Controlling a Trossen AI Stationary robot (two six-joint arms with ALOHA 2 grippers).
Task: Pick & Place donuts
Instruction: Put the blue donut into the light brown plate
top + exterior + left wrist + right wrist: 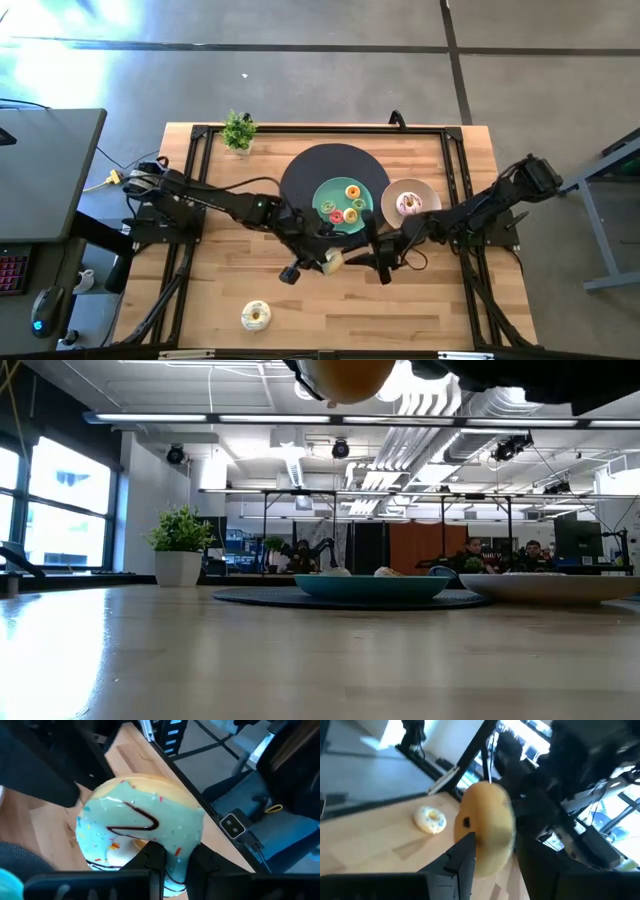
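Midway over the desk, the left end effector and the right end effector met at one mint-iced donut, only the left pinching it, the right still open, raised off the wood. Each arm reached inward from its own side of the desk. Behind them, a teal plate on a dark round mat carried five small donuts, and a tan bowl just beside it held a pink donut. A cream donut lay apart near the front edge.
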